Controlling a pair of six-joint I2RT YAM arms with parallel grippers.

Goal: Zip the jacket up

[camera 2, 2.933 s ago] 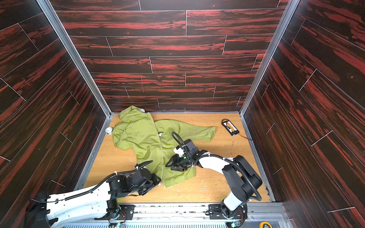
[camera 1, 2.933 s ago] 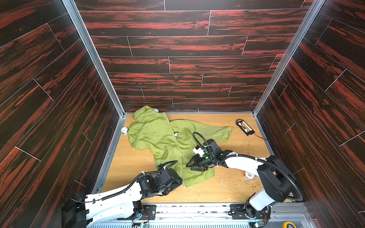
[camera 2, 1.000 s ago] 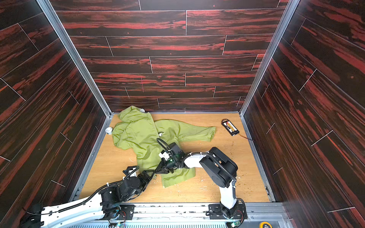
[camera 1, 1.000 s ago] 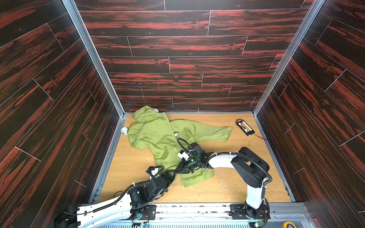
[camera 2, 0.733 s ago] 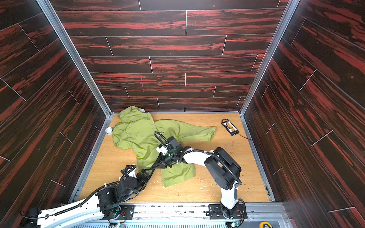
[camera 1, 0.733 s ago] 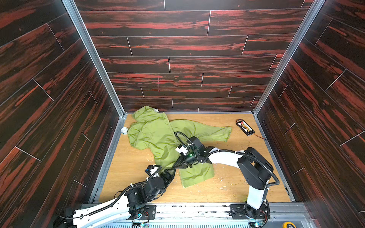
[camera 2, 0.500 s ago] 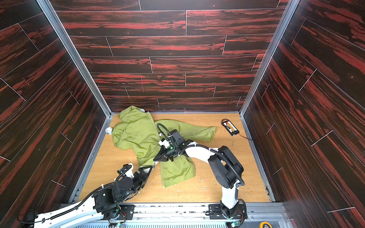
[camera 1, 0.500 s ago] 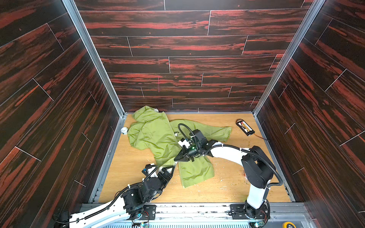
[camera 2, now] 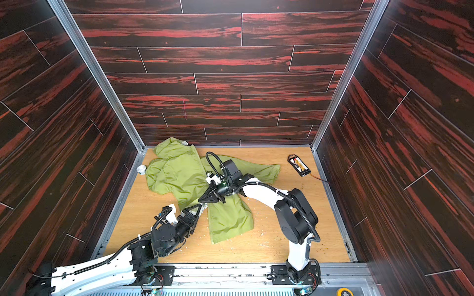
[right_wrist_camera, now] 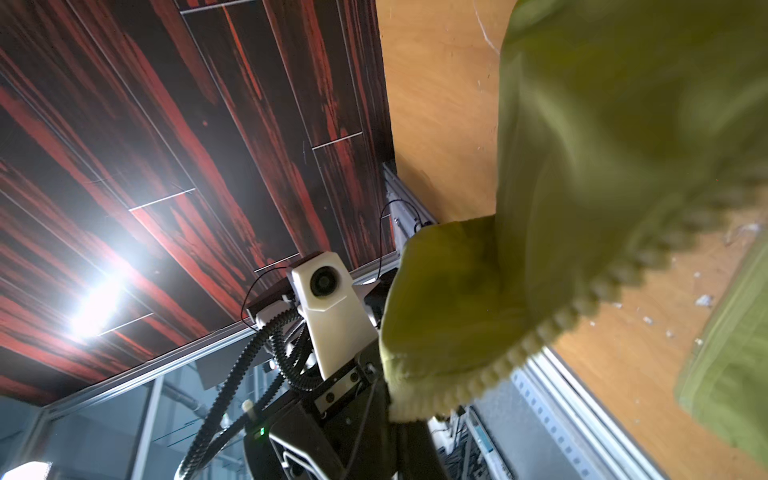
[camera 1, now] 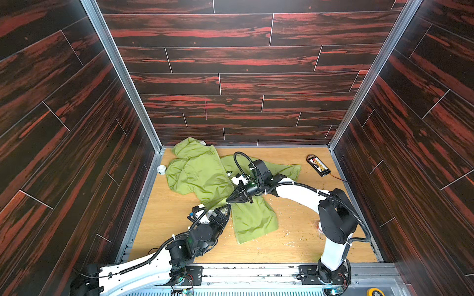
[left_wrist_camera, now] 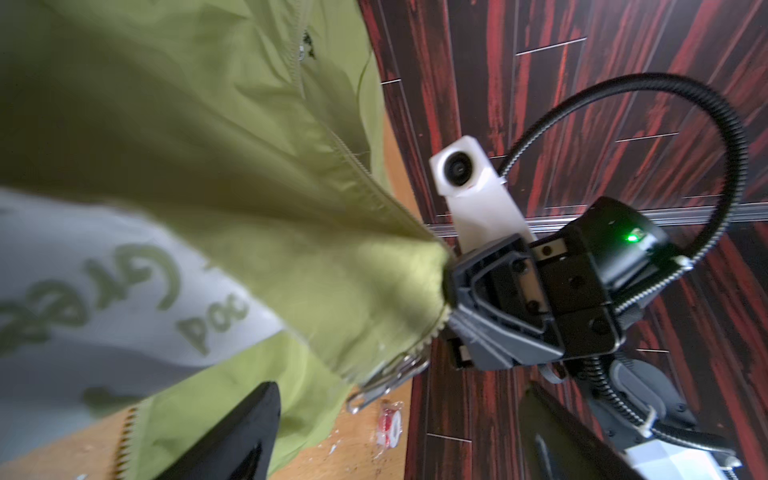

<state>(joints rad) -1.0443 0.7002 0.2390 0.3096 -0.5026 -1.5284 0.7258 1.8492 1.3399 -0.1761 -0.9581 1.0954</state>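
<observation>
The jacket point(camera 1: 202, 176) lay spread out on the wooden bench point(camera 1: 295, 241), with its hood up in the back left corner and its bottom end down near the front. It looked like the job was only at the start. The front was not zipped near the bottom, and in the left wrist view the white lining point(left_wrist_camera: 104, 291) showed where the two sides fell apart. The left pincer point(camera 1: 225, 208) was raised above the bench, just beside the jacket's open front edge. Its fingers point(left_wrist_camera: 249, 424) were spread wide and had hold of nothing. A small metal pull point(left_wrist_camera: 388, 380) hung from the zipper point(left_wrist_camera: 353, 162), right in front of that open pincer. A bit to the right and just above it, the right pincer point(camera 1: 232, 200) was shut tight on a pinch of the green cloth by the zipper, and it held that bit up off the bench. The cloth ran tight from the pinch back toward the hood. The next move was most likely for the left pincer to close on the little pull or on the bottom of the zipper. That would need care, because the pull was thin and hung loose. It was hard to tell if the two zipper ends were joined at the bottom.
</observation>
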